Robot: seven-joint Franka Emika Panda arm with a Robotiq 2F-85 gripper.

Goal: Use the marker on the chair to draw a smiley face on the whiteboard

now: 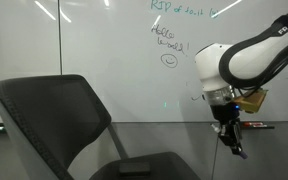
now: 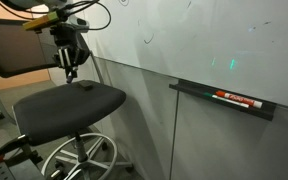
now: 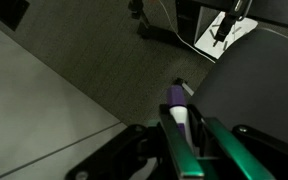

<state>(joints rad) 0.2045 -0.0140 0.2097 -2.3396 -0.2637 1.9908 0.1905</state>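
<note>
Right, pincer (image 1: 228, 135) clamps marker (image 3: 179, 99) abv chair (image 1: 54, 105) seat.

White rounded arm (image 1: 229, 62) w/ black joint bands, blk wrist & jaws.

the arm (image 1: 264, 52) hangs bent downward, its end effector (image 1: 231, 140) clamped on the marker (image 3: 181, 98).

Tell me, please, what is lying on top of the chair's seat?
A small dark object lies near the seat's rear edge, too small to identify. In an exterior view the picture's lower edge cuts off part of the seat, hiding that part.
</note>
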